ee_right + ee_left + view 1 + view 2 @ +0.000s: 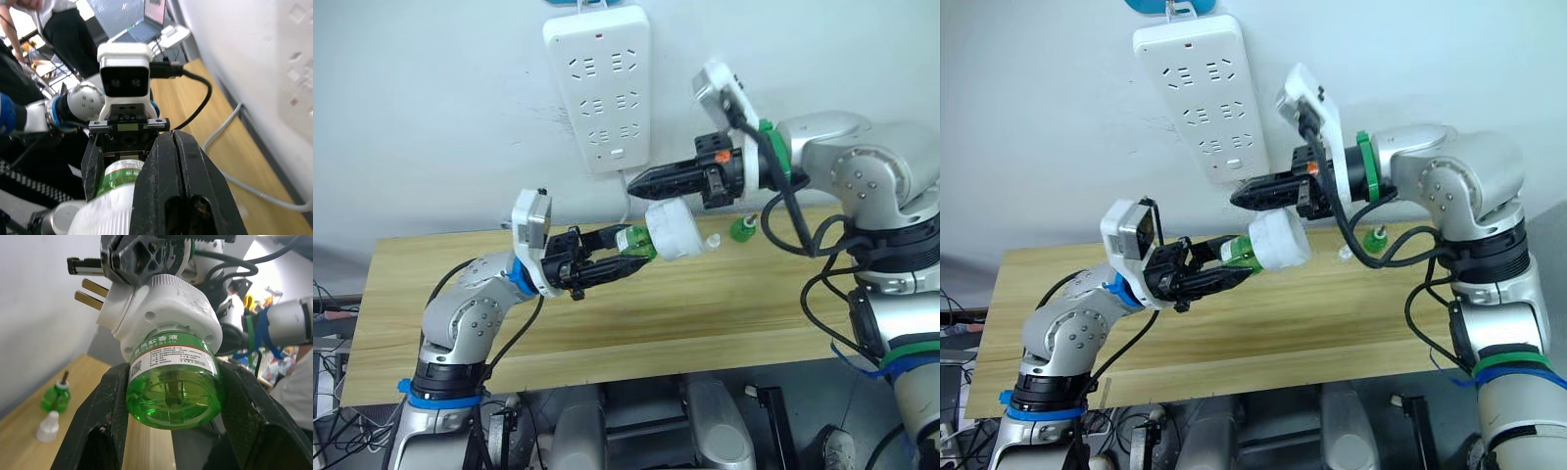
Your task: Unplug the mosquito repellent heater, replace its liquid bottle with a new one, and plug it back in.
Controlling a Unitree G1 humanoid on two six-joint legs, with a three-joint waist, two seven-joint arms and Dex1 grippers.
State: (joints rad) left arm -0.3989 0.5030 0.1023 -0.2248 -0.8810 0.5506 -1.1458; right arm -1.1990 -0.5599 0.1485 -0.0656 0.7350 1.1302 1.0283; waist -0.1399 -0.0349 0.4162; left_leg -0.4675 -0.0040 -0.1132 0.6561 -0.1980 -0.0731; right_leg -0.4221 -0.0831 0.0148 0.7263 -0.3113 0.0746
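The left tool is clamped on a green bottle, which is seated in the white heater, held in the air above the wooden surface. The right tool, its fingers pressed together, lies against the heater's top. A capless green bottle and a loose white cap are seen on the surface behind.

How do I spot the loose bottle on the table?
On the wooden table, look along its far edge, towards the robot's right. The small green bottle stands alone beside a white cap; the other green bottle sits in the heater.
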